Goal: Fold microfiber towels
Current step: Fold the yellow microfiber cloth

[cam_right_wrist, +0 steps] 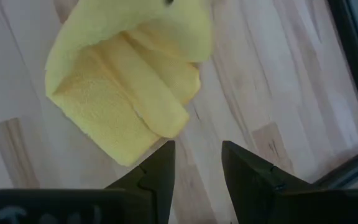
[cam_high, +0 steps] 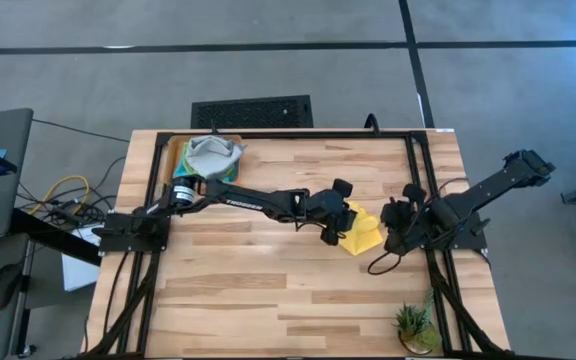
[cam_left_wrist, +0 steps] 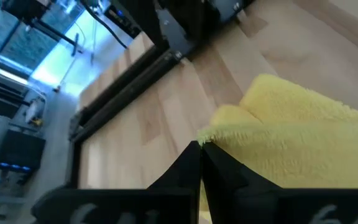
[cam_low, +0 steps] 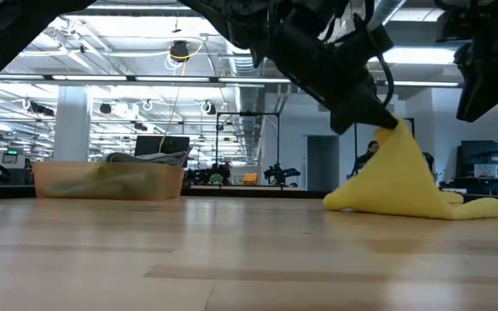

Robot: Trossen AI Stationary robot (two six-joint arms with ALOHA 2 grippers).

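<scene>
A yellow towel [cam_high: 361, 234] lies bunched on the table right of centre, drawn up into a peak [cam_low: 393, 131], with its lower folds on the wood [cam_low: 422, 203]. My left gripper [cam_high: 332, 228] is shut on it. My right gripper [cam_high: 396, 230] hovers open just right of the towel, and its fingers [cam_right_wrist: 160, 165] stand clear of the cloth [cam_right_wrist: 126, 81]. A tan bin [cam_high: 180, 152] at the far left holds grey and green towels [cam_high: 211, 155]. The other towels are in view. My left gripper pinches the yellow towel's raised edge [cam_left_wrist: 219, 132] between its two shut fingers [cam_left_wrist: 191, 163], slanting down from the table's left. One layer or several, I cannot tell. The cloth hangs below the fingers like a tent, its lower part resting on the table [cam_low: 379, 200].
The tan bin also shows in the low view [cam_low: 109, 180]. A small potted plant [cam_high: 414, 326] stands at the near right corner. Black frame rails [cam_high: 420, 170] run along the table's sides. Bare wood [cam_high: 258, 290] lies left of and in front of the towel.
</scene>
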